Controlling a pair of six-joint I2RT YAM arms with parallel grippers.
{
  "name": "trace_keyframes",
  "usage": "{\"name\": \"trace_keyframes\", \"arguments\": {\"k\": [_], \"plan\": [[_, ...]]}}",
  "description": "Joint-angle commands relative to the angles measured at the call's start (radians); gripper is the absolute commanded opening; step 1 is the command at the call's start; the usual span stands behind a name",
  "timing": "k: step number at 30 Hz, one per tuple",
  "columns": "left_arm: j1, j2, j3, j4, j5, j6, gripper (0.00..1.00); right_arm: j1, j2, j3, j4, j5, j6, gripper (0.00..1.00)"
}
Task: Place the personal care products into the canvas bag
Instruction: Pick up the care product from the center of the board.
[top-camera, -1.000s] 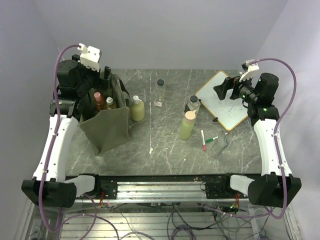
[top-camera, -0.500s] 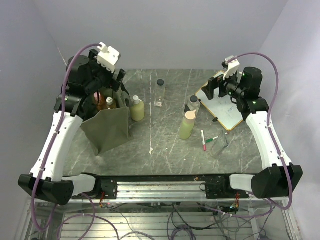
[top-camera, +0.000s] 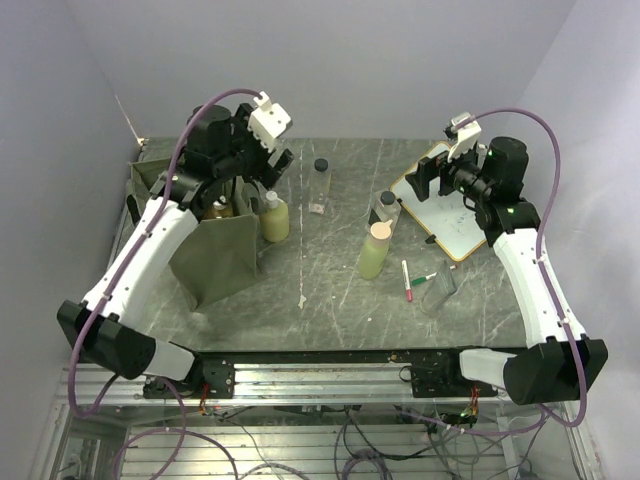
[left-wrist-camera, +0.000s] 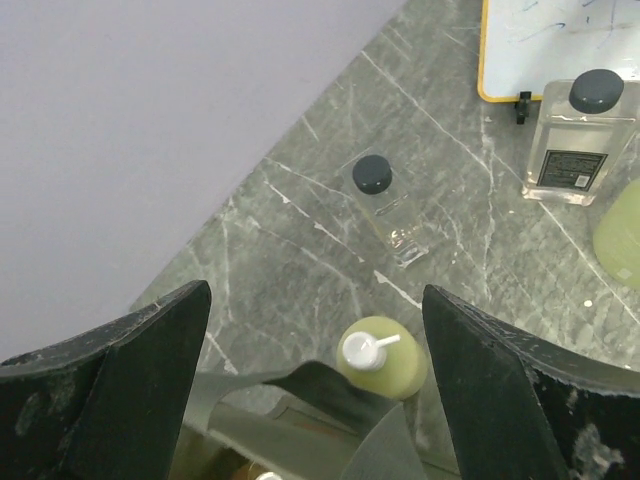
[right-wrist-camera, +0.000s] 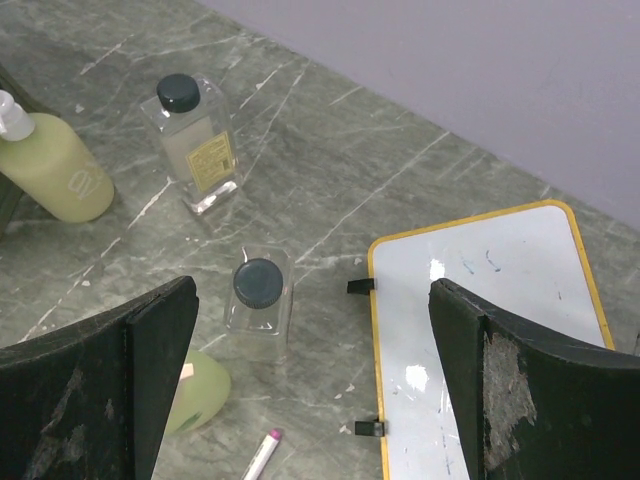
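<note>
"Four bottles are seen outside the canvas bag (top-camera: 215, 262), which stands upright at the left of the tabletop (top-camera: 330, 300): a pale yellow-green pump bottle (top-camera: 275, 220) just beside the bag's wall, a tall clear bottle (top-camera: 320, 186) further back, and a squat clear bottle (top-camera: 386, 208) and a light green bottle (top-camera: 374, 255) close together near the whiteboard (top-camera: 455, 215)"

"What is held by the tools?"

"Nothing. The left tool (left-wrist-camera: 315, 292) is spread wide and empty above the bag's rim and the pump bottle. The right tool (right-wrist-camera: 312, 290) is likewise released, held high over the left part of the whiteboard. At least one capped bottle (top-camera: 218, 207) can be made out in the bag's mouth; the rest is hidden by the left arm (top-camera: 150, 245)"

"What could be spoiled from here?"

"If the pump bottle is approached from above, the soft canvas could be pinched along with it, since so little room is left between them, and the bag might then be dragged or folded shut. The pump head could also be struck and the bottle toppled. On the right, the light green bottle could be knocked over by an outer finger when the squat one is gripped. The red marker (top-camera: 406, 281) and green marker (top-camera: 423, 278) nearby are not to be mistaken for the task's things"
</note>
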Motion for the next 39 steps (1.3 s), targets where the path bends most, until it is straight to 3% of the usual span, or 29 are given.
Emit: {"name": "trace_keyframes", "arguments": {"k": [1,10,23,39], "plan": [[-0.046,0.056,0.045,0.071,-0.004,-0.038,0.97,-0.001,-0.017,-0.019,0.036,0.02,-0.011,1.0],[-0.156,0.208,0.102,0.146,-0.189,-0.197,0.97,-0.028,-0.03,-0.039,0.047,0.02,0.016,1.0],[-0.217,0.545,0.381,0.098,-0.48,-0.484,0.98,-0.135,-0.08,-0.08,0.054,-0.006,0.058,1.0],[-0.219,0.762,0.419,0.119,-0.555,-0.604,0.92,-0.235,-0.131,-0.133,0.064,-0.05,0.106,1.0]]}}
